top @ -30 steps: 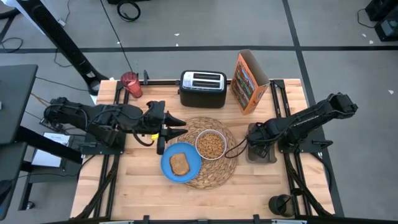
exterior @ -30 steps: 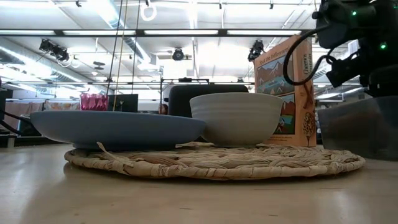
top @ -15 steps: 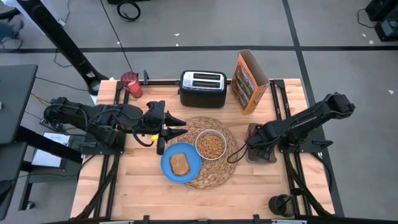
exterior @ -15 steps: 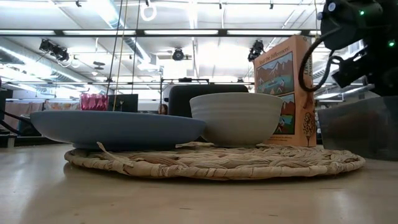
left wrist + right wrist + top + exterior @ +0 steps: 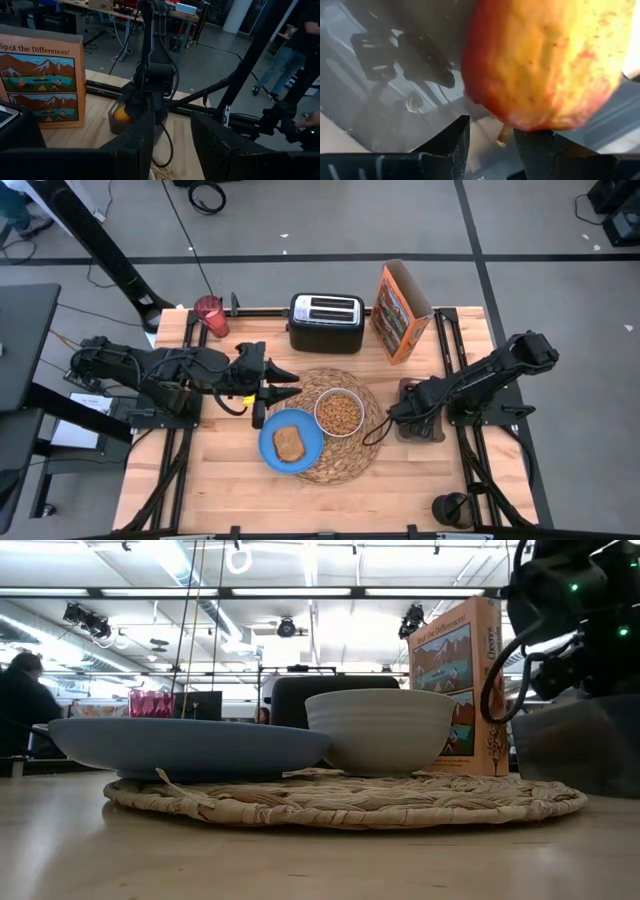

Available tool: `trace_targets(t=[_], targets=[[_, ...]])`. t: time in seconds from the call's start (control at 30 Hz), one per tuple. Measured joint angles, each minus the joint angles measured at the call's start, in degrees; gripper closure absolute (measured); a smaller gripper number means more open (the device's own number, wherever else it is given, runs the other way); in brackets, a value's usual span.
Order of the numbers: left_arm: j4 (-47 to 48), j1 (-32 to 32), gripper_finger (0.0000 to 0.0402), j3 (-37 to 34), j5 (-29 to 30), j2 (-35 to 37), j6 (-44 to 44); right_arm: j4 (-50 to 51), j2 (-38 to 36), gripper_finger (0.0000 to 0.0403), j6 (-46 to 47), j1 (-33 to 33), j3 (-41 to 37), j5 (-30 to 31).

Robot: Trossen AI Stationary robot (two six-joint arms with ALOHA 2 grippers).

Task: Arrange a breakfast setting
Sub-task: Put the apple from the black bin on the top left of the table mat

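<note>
Filling the right wrist view, the red-and-yellow apple (image 5: 545, 60) sits just ahead of the right gripper (image 5: 490, 137), whose jaws stand spread inside a clear plastic bin (image 5: 420, 423). That arm hides the bin's contents from above; the left gripper (image 5: 285, 385), jaws slightly parted and empty, hovers beside the round woven straw placemat (image 5: 345, 465).

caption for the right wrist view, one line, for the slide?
Right gripper reaching into a clear bin, fingers apart beside the red apple.

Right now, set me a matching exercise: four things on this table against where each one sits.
Things:
1. toast slice
2. white bowl
3. pink-red cup
4. apple

Places:
A. back left corner of the table
B. on the blue plate
C. in the clear bin by the right gripper
D. on the straw placemat, holding cereal

Pairs: 1-B, 2-D, 3-A, 4-C
</note>
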State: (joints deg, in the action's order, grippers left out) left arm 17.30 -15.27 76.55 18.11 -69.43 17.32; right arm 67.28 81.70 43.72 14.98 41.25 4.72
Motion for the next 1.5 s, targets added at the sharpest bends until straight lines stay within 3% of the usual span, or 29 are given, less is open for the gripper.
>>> trace_targets(t=[0.47,0.73,1.03,1.3,1.5], targets=[[-0.1,0.0,0.0267,0.0,0.0,0.0,0.0,-1.5,2.8,0.0317,0.0,-0.2,0.0,-0.1],[0.1,0.0,0.0267,0.0,0.0,0.0,0.0,-1.2,0.1,0.0388,1.0,-0.2,0.0,0.0],[0.2,0.8,0.0267,0.0,0.0,0.0,-0.2,4.9,-6.5,0.0389,1.2,-0.2,0.3,-2.8],[0.7,2.0,0.0264,0.0,0.1,-1.2,-2.0,10.2,-13.0,0.0389,-0.9,-0.5,7.7,-7.6],[0.7,2.7,0.0225,0.0,0.3,-4.6,-2.6,12.6,-14.8,0.0389,-1.9,-1.3,12.2,-12.3]])
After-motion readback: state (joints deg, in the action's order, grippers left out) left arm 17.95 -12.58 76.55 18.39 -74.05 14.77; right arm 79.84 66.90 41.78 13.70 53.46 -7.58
